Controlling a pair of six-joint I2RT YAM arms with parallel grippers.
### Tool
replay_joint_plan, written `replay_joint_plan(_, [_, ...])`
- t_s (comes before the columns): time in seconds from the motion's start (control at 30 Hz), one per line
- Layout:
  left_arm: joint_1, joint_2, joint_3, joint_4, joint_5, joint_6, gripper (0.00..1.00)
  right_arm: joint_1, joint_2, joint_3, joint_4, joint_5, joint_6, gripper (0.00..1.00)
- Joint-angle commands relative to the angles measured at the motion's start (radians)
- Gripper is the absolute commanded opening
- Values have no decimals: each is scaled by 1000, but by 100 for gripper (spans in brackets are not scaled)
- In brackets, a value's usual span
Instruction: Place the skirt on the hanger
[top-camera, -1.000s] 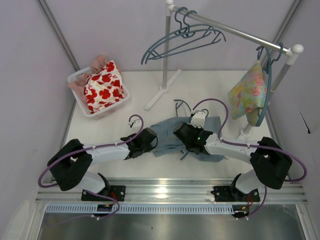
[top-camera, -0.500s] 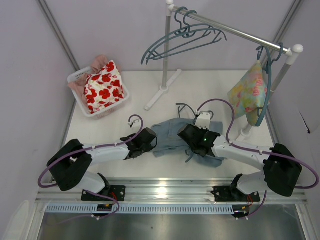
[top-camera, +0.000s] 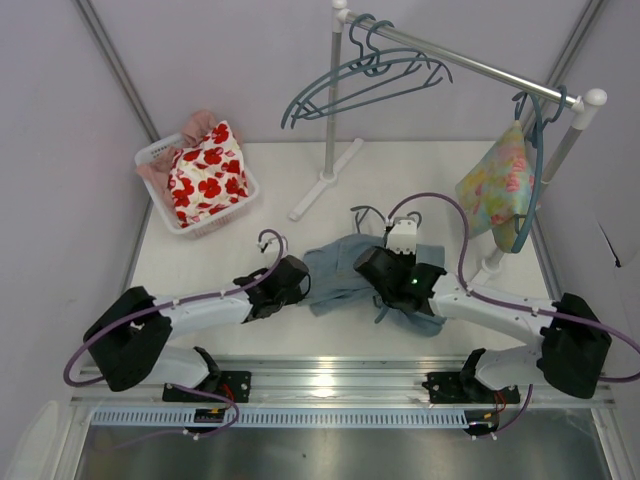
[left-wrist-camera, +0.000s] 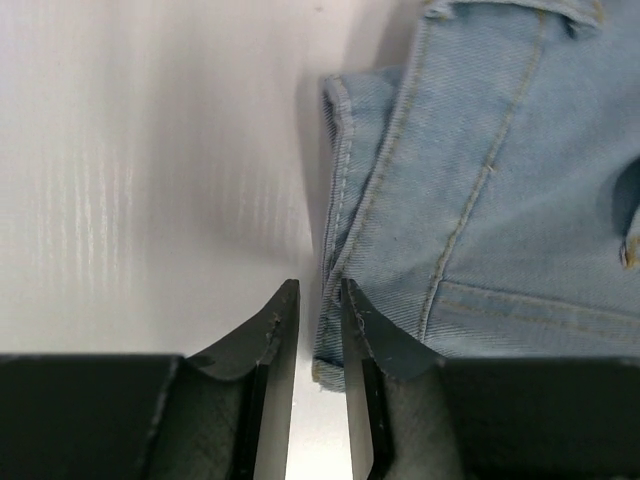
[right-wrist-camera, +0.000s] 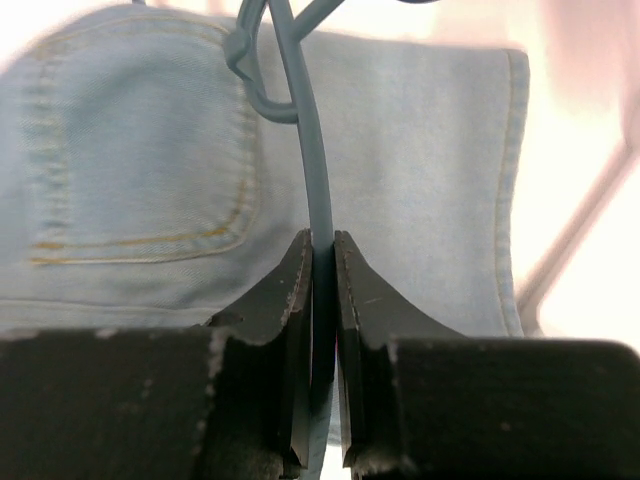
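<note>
You're midway, I judge: the skirt lies on the bench; your left claw sits at its 9 o'clock hem; your right claw is clamped on the hanger lying over it; fitting the skirt on remains.

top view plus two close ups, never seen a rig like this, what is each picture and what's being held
Two robot arms are bolted at the near edge of the table, each with a two-finger gripper. The wide picture looks down from above; each close-up comes from a wrist camera. A denim skirt lies on the table. The right gripper is clamped on a thin teal hanger lying over the skirt. The left gripper sits at the skirt's edge, jaws nearly together; whether it pinches cloth is unclear.
</note>
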Motion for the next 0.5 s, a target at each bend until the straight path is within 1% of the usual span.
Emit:
replay_joint_plan(0.0, [0, -87, -25, 53, 51, 194, 29, 1, -154, -44, 255, 31, -141, 0])
replay_joint_plan(0.03, [-6, -106, -25, 80, 76, 224, 29, 1, -180, -57, 300, 11, -194, 0])
replay_joint_plan(0.07, [-6, -124, -25, 95, 98, 250, 30, 1, -222, -66, 332, -9, -215, 0])
replay_joint_plan(0.13, [-6, -187, -15, 136, 164, 316, 31, -2, -250, -74, 413, -31, -267, 0])
replay_joint_plan(0.17, [-6, -209, -10, 143, 178, 339, 33, -2, -257, -74, 433, -63, -328, 0])
replay_joint_plan(0.23, [-6, -267, 16, 141, 202, 393, 37, -1, -277, -65, 490, -103, -400, 0])
replay_joint_plan(0.27, [-4, -284, 27, 131, 201, 411, 39, 2, -282, -57, 499, -123, -455, 0])
replay_joint_plan(0.3, [-3, -299, 39, 117, 199, 442, 41, 2, -283, -45, 495, -124, -472, 0])
replay_joint_plan(0.37, [6, -328, 106, 65, 199, 474, 43, 4, -273, 13, 464, -111, -502, 0])
replay_joint_plan(0.4, [11, -335, 123, 48, 199, 502, 44, 5, -268, 30, 437, -103, -535, 0])
replay_joint_plan(0.43, [14, -341, 184, 34, 205, 519, 47, 11, -264, 43, 429, -95, -557, 0])
replay_joint_plan(0.47, [22, -348, 206, 17, 205, 534, 48, 14, -265, 52, 424, -77, -580, 0])
